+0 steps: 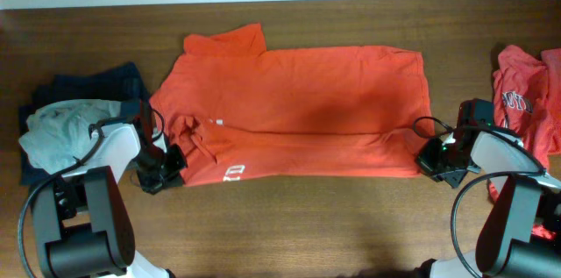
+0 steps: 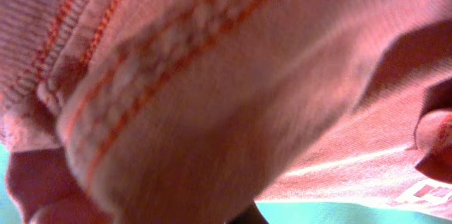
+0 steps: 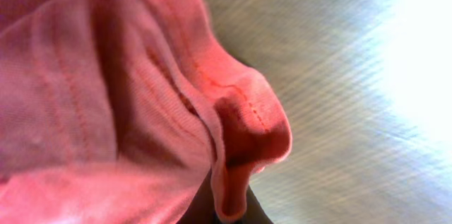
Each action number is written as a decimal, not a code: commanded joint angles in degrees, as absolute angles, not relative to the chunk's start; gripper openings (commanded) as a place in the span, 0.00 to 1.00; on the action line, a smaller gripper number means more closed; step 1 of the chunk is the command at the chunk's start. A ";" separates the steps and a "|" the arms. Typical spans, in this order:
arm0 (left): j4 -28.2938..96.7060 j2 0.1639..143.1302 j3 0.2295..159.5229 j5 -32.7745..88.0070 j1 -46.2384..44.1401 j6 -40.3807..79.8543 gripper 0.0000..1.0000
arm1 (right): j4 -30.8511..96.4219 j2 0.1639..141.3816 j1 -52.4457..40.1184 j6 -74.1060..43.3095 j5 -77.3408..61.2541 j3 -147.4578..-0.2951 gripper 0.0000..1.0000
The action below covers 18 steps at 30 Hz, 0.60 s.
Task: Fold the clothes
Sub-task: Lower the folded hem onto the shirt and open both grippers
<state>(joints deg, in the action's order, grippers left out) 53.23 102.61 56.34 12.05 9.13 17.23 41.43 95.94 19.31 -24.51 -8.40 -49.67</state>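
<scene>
Left claw (image 1: 166, 166): at the lower-left corner of the shirt (image 1: 298, 107). Cloth (image 2: 212, 111) fills its wrist view, and the claw is shut. Left arm (image 1: 88, 199): bent, reaching in from the near-left edge.

Right claw (image 1: 431, 157): pinching the hem (image 3: 240, 121) at the lower-right corner, cloth bunched into a fold. Right arm (image 1: 508, 181): bent, reaching in from the near-right edge.

Shirt: orange-red, flat across mid-desk (image 1: 307, 225), white print near the lower-left edge.

Grey garment (image 1: 57, 133): on navy garment (image 1: 96, 85), far left.

Second red shirt (image 1: 526, 103): crumpled, far right.
</scene>
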 commanded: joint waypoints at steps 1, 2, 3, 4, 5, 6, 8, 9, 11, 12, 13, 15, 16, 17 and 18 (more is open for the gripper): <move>56.12 102.28 55.40 11.05 9.17 14.20 0.00 | 43.13 97.12 19.59 -26.96 4.64 -48.18 0.04; 56.82 101.75 55.40 11.05 9.17 13.63 0.00 | 43.29 97.12 19.59 -27.14 5.02 -48.18 0.04; 57.58 101.14 55.40 10.76 9.17 13.50 0.00 | 43.31 97.12 19.59 -27.35 5.06 -48.18 0.04; 57.93 100.07 55.40 10.26 9.17 13.39 0.05 | 43.29 97.12 19.57 -27.35 4.89 -48.21 0.04; 57.82 99.46 55.40 10.22 9.17 13.39 0.24 | 43.33 97.12 19.57 -27.33 4.62 -48.23 0.05; 57.54 98.72 55.42 10.24 9.17 13.39 0.35 | 43.22 97.10 19.59 -27.29 3.99 -48.25 0.17; 57.21 97.14 55.79 10.33 9.15 12.88 0.45 | 41.95 96.75 19.59 -24.03 0.16 -48.51 0.57; 56.97 96.23 56.10 10.63 9.17 11.64 0.48 | 41.45 96.38 19.59 -22.63 -1.39 -48.69 0.62; 56.88 93.82 57.12 10.66 9.15 10.00 0.51 | 41.17 94.48 19.66 -21.89 -3.33 -49.39 0.72; 56.86 92.38 57.69 10.66 9.15 9.15 0.54 | 41.30 92.99 19.84 -21.89 -3.97 -49.91 0.78; 56.86 91.20 58.15 10.66 9.17 8.71 0.56 | 41.50 91.68 20.01 -21.91 -4.56 -50.33 0.81; 56.82 88.49 59.07 10.66 9.13 7.77 0.60 | 42.46 89.21 20.40 -21.93 -5.43 -51.33 0.90; 56.47 87.22 59.31 10.70 9.08 7.05 0.61 | 43.00 88.09 20.62 -21.93 -5.72 -51.88 0.92; 55.96 85.89 59.37 10.70 8.88 6.46 0.62 | 43.68 86.98 20.67 -21.93 -6.33 -52.47 0.94; 55.37 84.95 59.37 10.72 8.62 6.07 0.62 | 44.07 86.26 20.67 -21.91 -6.81 -52.80 0.95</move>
